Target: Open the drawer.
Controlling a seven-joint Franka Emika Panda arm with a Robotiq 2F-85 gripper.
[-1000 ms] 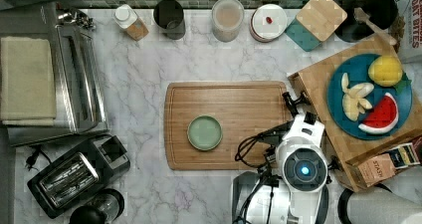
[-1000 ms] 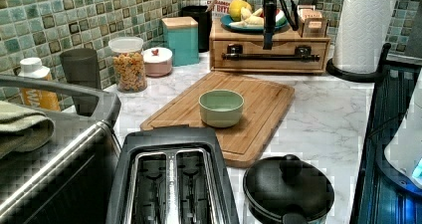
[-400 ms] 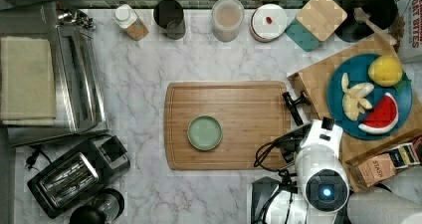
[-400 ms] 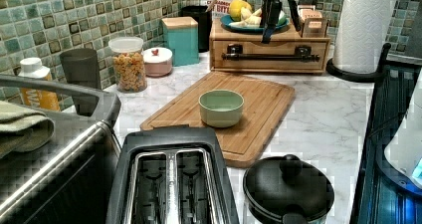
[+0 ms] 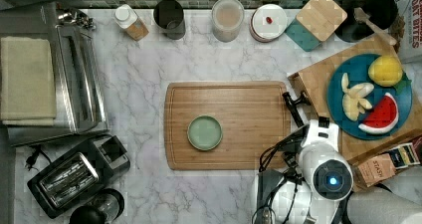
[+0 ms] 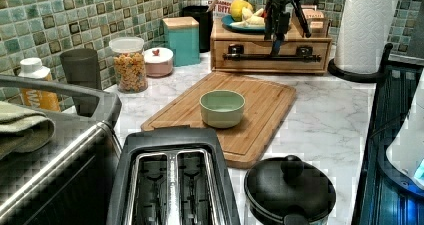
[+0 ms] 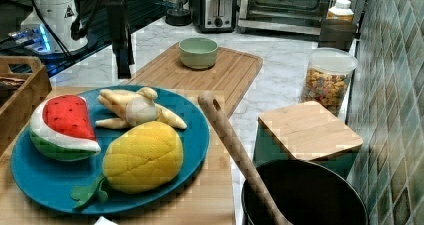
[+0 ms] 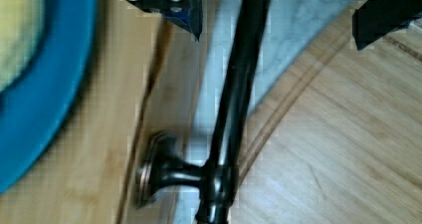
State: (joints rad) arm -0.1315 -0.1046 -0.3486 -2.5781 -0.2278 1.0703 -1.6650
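A slim black bar handle is running between the two dark fingertips of the gripper, which are standing apart on either side of it without touching it. A round bronze-black post is joining the bar to the light-wood drawer front. A blue round plate is lying on the wooden top above the drawer's front edge. White marble countertop is showing beneath the bar, and the brown wooden cutting board is lying beside it.

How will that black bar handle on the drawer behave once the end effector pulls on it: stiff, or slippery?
The handle looks like a rigid metal bar on flared posts, so probably no flex. Its round, glossy surface could slip between the open end effector fingers. The drawer sits under a loaded blue plate, so the whole box may resist or shift.
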